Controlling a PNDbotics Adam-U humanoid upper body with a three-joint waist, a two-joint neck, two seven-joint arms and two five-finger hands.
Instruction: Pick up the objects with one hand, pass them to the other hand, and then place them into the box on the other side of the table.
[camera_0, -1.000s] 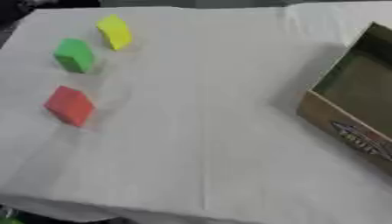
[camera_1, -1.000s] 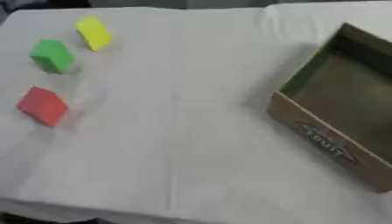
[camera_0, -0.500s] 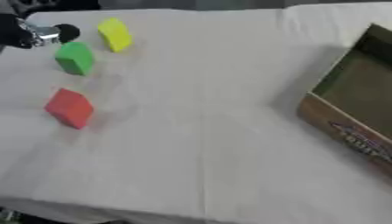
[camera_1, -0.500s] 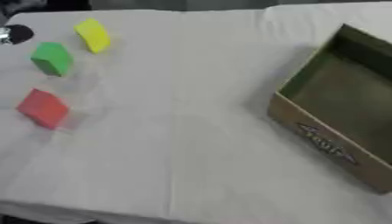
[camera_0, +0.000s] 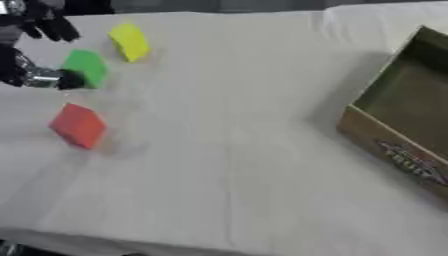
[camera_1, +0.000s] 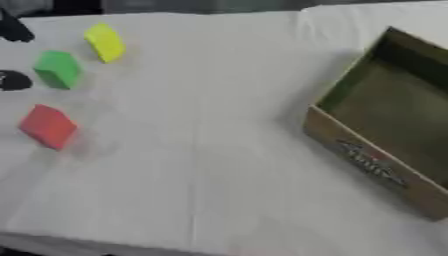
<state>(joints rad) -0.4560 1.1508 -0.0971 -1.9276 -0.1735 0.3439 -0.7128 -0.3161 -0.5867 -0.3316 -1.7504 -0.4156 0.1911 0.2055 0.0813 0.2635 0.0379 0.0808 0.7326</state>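
left hand (camera_0: 35, 50) open, holding nothing, reaching toward the green block (camera_0: 86, 68) to grasp it. yellow block (camera_0: 129, 42) and red block (camera_0: 78, 125) nearby; box (camera_1: 394, 120) opposite for drop-off.

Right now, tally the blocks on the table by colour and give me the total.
Yellow block: 1
Green block: 1
Red block: 1
Total: 3 blocks, all on the table's left side; none in the box.
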